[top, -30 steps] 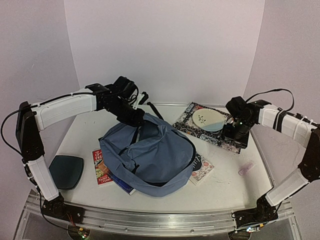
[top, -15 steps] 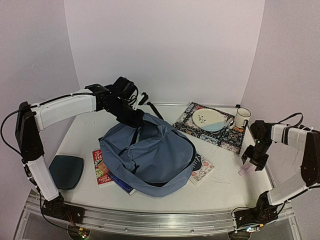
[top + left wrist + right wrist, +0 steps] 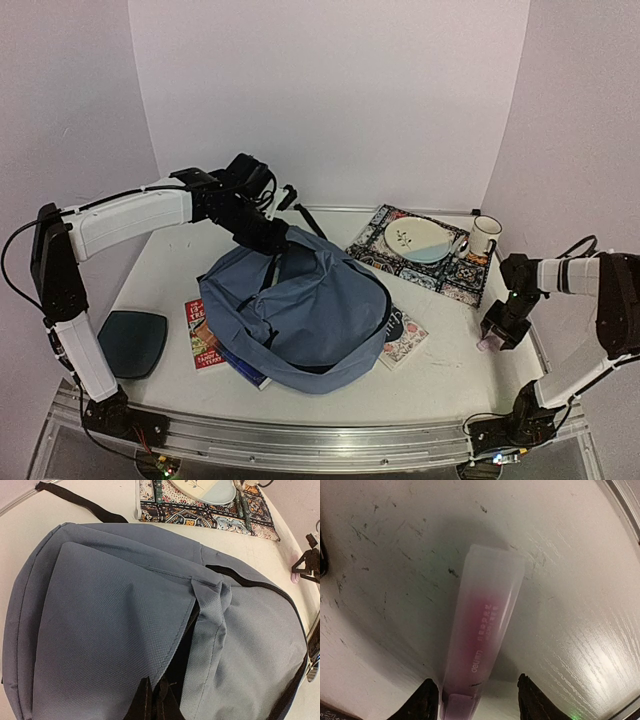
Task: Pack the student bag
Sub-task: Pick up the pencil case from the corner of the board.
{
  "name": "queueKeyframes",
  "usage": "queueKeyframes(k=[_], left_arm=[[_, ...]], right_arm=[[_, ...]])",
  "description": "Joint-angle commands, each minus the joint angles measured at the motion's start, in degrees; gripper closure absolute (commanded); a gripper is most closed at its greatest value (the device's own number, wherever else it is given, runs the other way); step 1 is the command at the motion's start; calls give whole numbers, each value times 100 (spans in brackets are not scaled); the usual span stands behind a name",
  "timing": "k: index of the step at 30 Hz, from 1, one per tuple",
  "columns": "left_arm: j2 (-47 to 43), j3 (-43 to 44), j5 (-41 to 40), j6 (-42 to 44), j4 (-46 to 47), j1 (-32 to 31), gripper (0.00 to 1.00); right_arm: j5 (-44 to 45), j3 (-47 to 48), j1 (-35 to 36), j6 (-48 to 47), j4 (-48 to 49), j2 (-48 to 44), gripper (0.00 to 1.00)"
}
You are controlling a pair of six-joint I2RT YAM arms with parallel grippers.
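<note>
Two arms reach over the white desk [image 3: 450, 375]. The left claw [image 3: 262, 234] is pinched tight on the fabric at the far rim of the soft slate-blue fabric backpack [image 3: 300, 320]. The backpack slumps in the middle of the desk, its black-zippered mouth gaping and its dark lining showing. Its near edges lie over a red-covered book [image 3: 203, 338] on the left and a pale patterned booklet [image 3: 405, 338] on the right.

At the desk's right edge the right claw [image 3: 497, 335] points down at a small translucent pink plastic tube [image 3: 482, 630] lying flat on the desk. The claw is partly open and grips nothing. Its black fingers [image 3: 427, 702] stand on either side of the tube's cap end, one just beside it and the other a little apart.

Behind it, a round cream-and-pale-blue plate [image 3: 418, 240] sits on a dark ornate square mat [image 3: 440, 275], with a white mug [image 3: 486, 235] at the mat's far right corner. A dark teal rounded-square pad [image 3: 132, 342] lies near the left arm's base, well apart from the backpack.
</note>
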Motion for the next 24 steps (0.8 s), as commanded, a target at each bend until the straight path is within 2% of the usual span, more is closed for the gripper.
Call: queueKeyframes(k=[1,7,11,15,24], left_arm=[[-350,21,-5,20,128,0,100],[-327,31,3,6,116,0,100],[-316,68,-1,8,106,2,100],[-287,111,30,6,96,0,100],[-206,187,91,-20,93,0,100]], right_arm=[[-41,-107,-45,59,-46,130,51],[-231,-188,-50,35,73,144,68],[-336,-222,-50,-12,118,73,86],[-502,-197,-50,-101,92,-200,98],[-1484,95,61,-246,-152,-1143,100]])
